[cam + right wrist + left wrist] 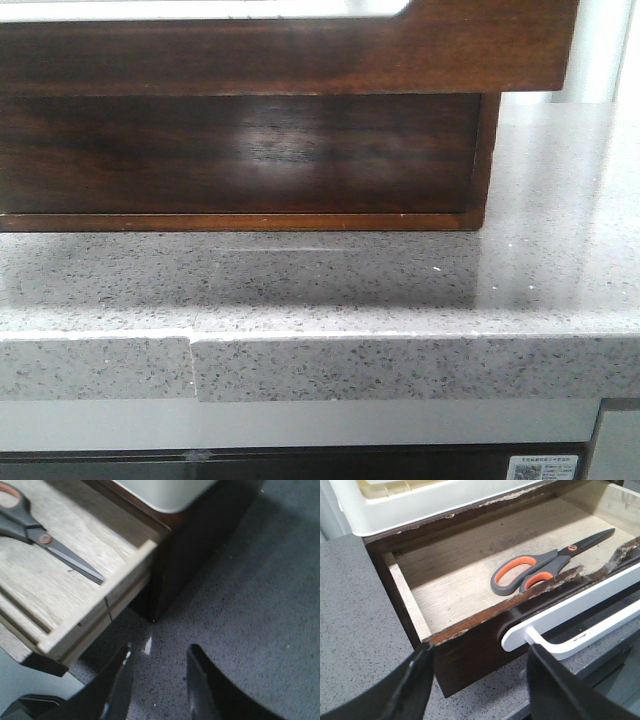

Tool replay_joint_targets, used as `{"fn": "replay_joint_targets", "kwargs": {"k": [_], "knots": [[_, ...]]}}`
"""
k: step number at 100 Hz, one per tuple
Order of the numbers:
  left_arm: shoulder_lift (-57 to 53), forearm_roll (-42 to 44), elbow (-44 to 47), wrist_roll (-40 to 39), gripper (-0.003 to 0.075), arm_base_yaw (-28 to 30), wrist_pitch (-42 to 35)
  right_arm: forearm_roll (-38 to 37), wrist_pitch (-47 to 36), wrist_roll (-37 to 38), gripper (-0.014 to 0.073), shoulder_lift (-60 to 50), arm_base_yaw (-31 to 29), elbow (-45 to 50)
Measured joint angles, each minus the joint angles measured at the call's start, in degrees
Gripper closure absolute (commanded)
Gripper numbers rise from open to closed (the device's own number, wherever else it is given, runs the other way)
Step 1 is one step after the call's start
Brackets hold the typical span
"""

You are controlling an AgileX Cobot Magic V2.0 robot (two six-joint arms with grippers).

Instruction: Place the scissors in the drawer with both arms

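Both grippers, left [477,680] and right [155,680], stand parted and empty before you; scissors [545,567] lie flat inside the pulled-out drawer [470,645].

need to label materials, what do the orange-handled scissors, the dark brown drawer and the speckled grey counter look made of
Orange-handled scissors: dark matte blades, likely coated metal; plastic-looking handles.
Dark brown drawer: glossy wood front with a chipped edge, pale raw board floor.
Speckled grey counter: polished, stone-like.

Legible text: none | white sticker [542,468] on lower cabinet front [300,465] is showing QR code, print too small to read
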Motion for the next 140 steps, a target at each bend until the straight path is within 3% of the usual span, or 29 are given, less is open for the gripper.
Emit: {"fn": "replay_joint_targets", "kwargs": {"k": [13, 26, 50, 61, 80, 93, 140], "knots": [[0.0, 0.0, 0.0, 0.0, 0.0332, 0.0, 0.0, 4.0, -4.7, 0.1, 0.0373, -6.5, -5.4, 10.7], [0.0, 0.0, 0.0, 0.0, 0.0332, 0.0, 0.0, 5.0, -8.6, 0.1, 0.0373, -12.3, -6.1, 18.6], [0.0, 0.0, 0.0, 0.0, 0.0337, 0.0, 0.0, 5.4, -12.5, 0.1, 0.0377, -16.4, -6.1, 21.8], [0.0, 0.0, 0.0, 0.0, 0.0401, 0.0, 0.0, 5.4, -13.1, 0.1, 0.0447, -16.4, -6.1, 21.8], [0.0, 0.0, 0.0, 0.0, 0.0616, 0.0, 0.0, 5.5, -13.1, 0.1, 0.0659, -16.4, -6.1, 21.9], [0.0, 0.0, 0.0, 0.0, 0.0741, 0.0, 0.0, 5.6, -13.1, 0.1, 0.0662, -16.4, -6.1, 21.9], [0.0, 0.0, 0.0, 0.0, 0.0741, 0.0, 0.0, 5.7, -12.5, 0.1, 0.0662, -16.4, -6.1, 21.9]]}}
